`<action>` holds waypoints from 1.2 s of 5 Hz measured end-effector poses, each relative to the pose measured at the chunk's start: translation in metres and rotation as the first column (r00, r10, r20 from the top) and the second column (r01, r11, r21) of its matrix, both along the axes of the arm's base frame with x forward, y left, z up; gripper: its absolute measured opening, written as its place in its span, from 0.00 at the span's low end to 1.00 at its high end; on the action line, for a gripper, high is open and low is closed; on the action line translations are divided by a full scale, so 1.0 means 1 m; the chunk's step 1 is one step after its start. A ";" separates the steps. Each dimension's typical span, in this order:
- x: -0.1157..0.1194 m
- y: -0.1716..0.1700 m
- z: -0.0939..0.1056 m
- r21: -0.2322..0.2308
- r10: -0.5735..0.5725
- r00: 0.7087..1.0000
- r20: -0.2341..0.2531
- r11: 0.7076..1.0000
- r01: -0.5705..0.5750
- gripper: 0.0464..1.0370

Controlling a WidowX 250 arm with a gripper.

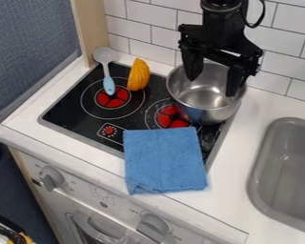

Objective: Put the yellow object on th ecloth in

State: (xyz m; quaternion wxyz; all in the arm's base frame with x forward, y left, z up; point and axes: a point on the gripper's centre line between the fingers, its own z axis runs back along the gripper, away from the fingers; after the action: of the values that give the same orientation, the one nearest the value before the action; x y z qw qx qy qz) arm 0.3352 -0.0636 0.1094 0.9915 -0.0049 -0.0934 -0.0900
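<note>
My gripper [210, 86] hangs over the metal pot at the back right of the stove, its two fingers spread apart with nothing between them. The yellow object [139, 75], ridged and curved, stands on the black stovetop at the back, left of the pot. A blue cloth [165, 160] lies flat at the front right of the stove, partly over the stovetop and partly over the white counter edge. Nothing rests on the cloth.
The silver pot [204, 106] stands at the stove's back right, close behind the cloth. A spoon [106, 69] with a light blue handle lies left of the yellow object. A grey sink [260, 176] is at the right, and a tiled wall [143, 27] rises behind.
</note>
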 end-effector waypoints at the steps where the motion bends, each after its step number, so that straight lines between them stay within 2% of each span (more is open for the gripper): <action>1: -0.001 0.000 -0.010 0.005 0.005 1.000 -0.030 1.000 -0.004 0.96; 2: 0.003 0.018 -0.012 0.038 0.058 0.998 -0.024 0.998 -0.057 0.96; 3: 0.020 0.063 -0.010 0.050 0.190 0.982 0.005 0.980 -0.190 0.96; 4: 0.033 0.113 -0.009 0.052 0.337 0.941 0.026 0.940 -0.337 0.96; 5: 0.040 0.152 -0.017 0.035 0.425 0.905 0.006 0.904 -0.425 0.96; 6: 0.044 0.160 -0.024 0.042 0.438 0.899 -0.011 0.898 -0.437 0.96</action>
State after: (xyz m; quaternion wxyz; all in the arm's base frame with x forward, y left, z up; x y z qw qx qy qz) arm 0.3791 0.0968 0.0859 0.9872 0.0344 -0.0802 0.1332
